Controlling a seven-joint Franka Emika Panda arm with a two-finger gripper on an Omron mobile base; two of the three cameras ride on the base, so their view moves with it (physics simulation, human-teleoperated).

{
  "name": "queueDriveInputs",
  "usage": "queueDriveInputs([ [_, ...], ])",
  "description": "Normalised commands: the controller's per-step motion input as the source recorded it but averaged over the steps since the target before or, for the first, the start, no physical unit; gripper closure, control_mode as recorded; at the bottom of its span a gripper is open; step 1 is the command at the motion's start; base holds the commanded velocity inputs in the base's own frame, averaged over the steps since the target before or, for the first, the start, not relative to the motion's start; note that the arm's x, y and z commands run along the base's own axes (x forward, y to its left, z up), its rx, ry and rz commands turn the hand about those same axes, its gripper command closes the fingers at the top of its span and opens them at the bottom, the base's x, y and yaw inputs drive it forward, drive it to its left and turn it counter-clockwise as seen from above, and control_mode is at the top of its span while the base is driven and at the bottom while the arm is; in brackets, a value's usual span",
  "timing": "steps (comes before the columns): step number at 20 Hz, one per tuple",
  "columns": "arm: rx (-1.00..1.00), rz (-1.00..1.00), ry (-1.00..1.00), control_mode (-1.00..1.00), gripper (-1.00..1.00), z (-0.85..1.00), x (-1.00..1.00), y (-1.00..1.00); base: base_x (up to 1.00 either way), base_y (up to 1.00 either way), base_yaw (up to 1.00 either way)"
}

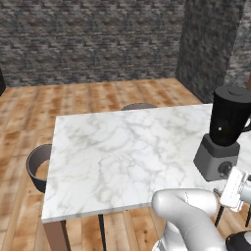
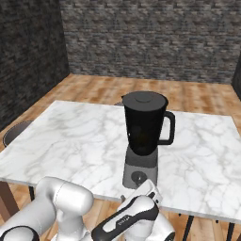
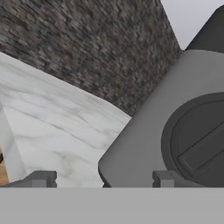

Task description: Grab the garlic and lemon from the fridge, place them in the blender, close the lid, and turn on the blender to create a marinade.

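Observation:
The blender stands on the marble table [image 1: 112, 157]: a black jar [image 1: 228, 117] [image 2: 143, 124] on a grey base [image 1: 215, 157] [image 2: 140, 167]. On top of the jar sits the dark lid [image 1: 234, 91] [image 2: 143, 98]. The round front knob [image 3: 199, 144] [image 1: 226, 169] [image 2: 139, 178] looms at the right of the hand view. My gripper [image 3: 104, 179] hovers just in front of the base, low at the table's near edge. Its fingertips [image 3: 43, 178] stand apart, touching nothing, left of the knob. The garlic, lemon and fridge are out of view.
A dark round stool [image 1: 37, 166] [image 2: 16, 129] stands at the table's left side and another stool [image 1: 138, 106] at its far edge. Dark brick walls close off the room beyond the wooden floor.

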Motion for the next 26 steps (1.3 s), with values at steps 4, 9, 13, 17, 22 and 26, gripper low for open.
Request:
queueDriveInputs([
  [4, 0.0, 0.0, 0.0, -1.0, -1.0, 0.0, 0.0, 0.0, 0.0, 0.0, 0.0],
  [9, 0.0, 0.0, 0.0, -1.0, -1.0, 0.0, -0.04, 0.0, 0.0, 0.0, 0.0],
  [13, 0.0, 0.0, 0.0, -1.0, -1.0, -0.02, -0.63, 0.0, 0.0, 0.0, 0.0],
  [17, 0.0, 0.0, -0.01, -1.0, -1.0, 0.13, -1.0, 0.02, 0.0, 0.0, 0.0],
  [22, 0.0, 0.0, 0.0, -1.0, -1.0, 0.61, -0.92, 0.09, 0.0, 0.0, 0.0],
  [26, 0.0, 0.0, 0.0, -1.0, -1.0, 0.76, -0.77, 0.07, 0.0, 0.0, 0.0],
])
